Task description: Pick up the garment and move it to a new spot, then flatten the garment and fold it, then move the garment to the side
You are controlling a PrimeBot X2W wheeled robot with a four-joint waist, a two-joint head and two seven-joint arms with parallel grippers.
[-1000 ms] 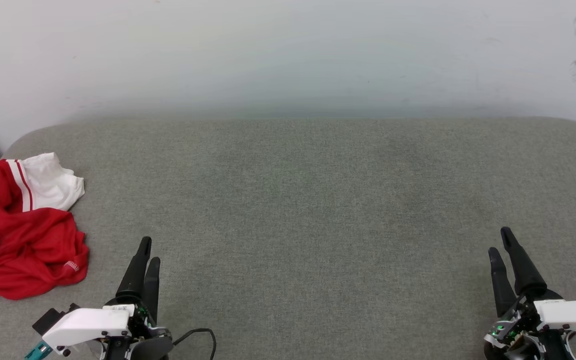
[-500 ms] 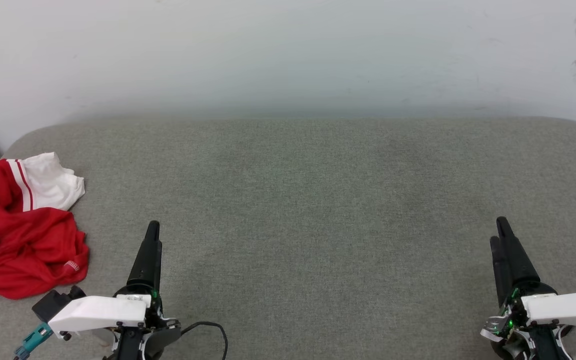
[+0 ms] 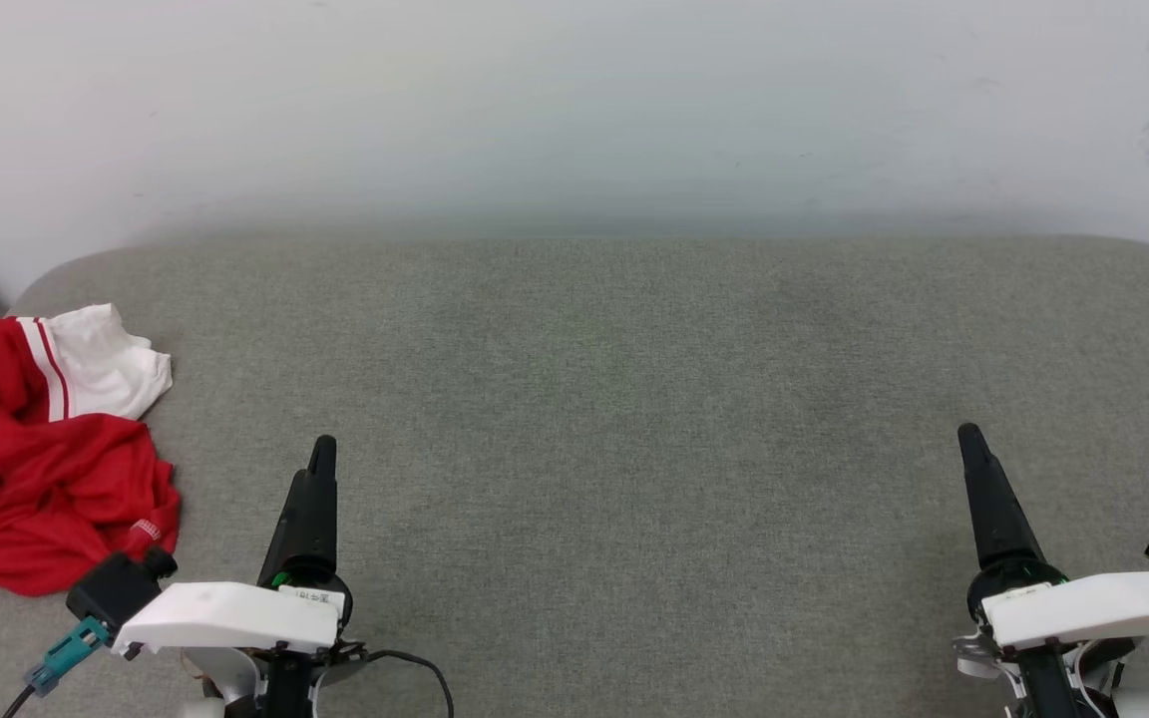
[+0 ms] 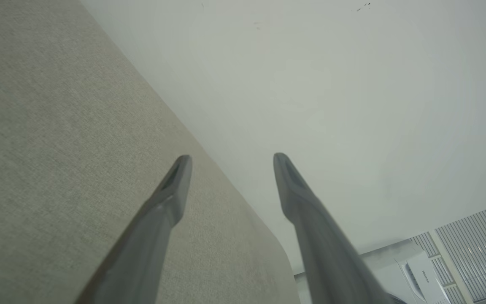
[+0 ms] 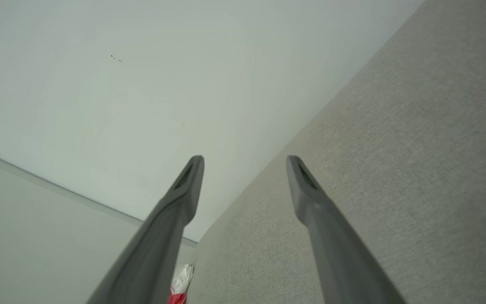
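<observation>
Both pairs of fingers advanced and rolled edge-on since earlier.
Head view: shirt (image 3: 46,479) crumpled at worktop (image 3: 634,399) left edge, untouched; left fingers (image 3: 310,509) nearby, right fingers (image 3: 993,509) well apart.
Left wrist view: fingers (image 4: 163,211) parted, empty, likely readied for pickup.
Right wrist view: fingers (image 5: 314,207) likewise; shirt (image 5: 179,289) distant.

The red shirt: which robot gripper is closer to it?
The left gripper, at the head view's lower left, close to the garment. The right gripper sits far across the grey surface.
</observation>
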